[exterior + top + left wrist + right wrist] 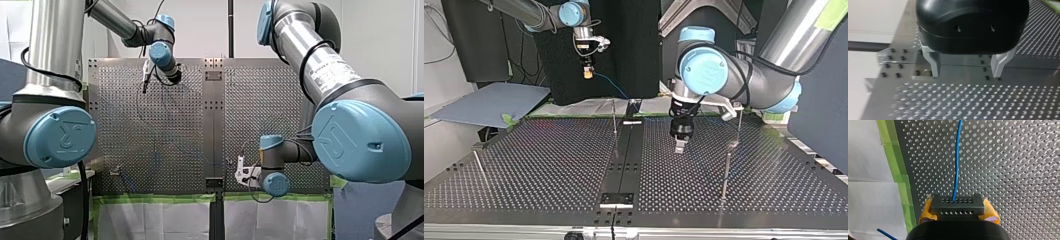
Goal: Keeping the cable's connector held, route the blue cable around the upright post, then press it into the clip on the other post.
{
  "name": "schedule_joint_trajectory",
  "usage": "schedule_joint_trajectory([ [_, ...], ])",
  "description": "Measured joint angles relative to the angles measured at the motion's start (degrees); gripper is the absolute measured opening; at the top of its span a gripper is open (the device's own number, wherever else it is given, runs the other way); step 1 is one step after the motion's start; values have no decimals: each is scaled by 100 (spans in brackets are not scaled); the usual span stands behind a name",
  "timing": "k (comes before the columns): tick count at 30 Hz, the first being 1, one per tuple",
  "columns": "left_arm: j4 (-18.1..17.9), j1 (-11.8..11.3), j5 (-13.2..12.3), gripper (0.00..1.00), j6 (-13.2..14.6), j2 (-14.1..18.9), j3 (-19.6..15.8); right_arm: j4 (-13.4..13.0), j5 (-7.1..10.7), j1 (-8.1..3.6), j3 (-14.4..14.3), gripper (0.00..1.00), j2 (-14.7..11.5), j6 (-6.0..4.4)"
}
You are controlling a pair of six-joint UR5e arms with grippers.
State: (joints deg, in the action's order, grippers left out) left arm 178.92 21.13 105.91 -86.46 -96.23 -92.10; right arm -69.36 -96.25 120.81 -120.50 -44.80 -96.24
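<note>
In the right wrist view my right gripper (958, 211) is shut with its yellow pads on a dark grey connector block (957, 206). The blue cable (956, 165) leaves the block and runs straight ahead over the perforated table. In the top view that gripper (587, 74) hangs high above the table's far edge, the cable (611, 85) trailing down from it. My left gripper (679, 146) hovers low over the plate, right of the centre strip, its metal fingers (934, 66) open and nothing between them. Thin upright posts stand near the middle (614, 120) and at the right (726, 172).
Another thin post (740, 122) stands behind my left arm, and a slanted rod (480, 167) at the top view's left. A dark centre strip (624, 160) splits the plate. Green tape (895, 170) and white sheets line the table edge near my right gripper.
</note>
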Motion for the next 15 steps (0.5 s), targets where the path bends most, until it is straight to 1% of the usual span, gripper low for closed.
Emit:
schedule_joint_trajectory([
  [3,-39,30,31,99,25,-165,8,-6,6,0,2,0,0,-6],
  [7,-143,-1,124,99,53,-398,8,-8,8,0,3,0,1,-9],
  [10,-250,-62,207,99,81,-561,9,-11,10,0,5,0,1,-10],
  [15,-363,-201,332,99,214,-801,11,-1,43,0,14,0,1,-10],
])
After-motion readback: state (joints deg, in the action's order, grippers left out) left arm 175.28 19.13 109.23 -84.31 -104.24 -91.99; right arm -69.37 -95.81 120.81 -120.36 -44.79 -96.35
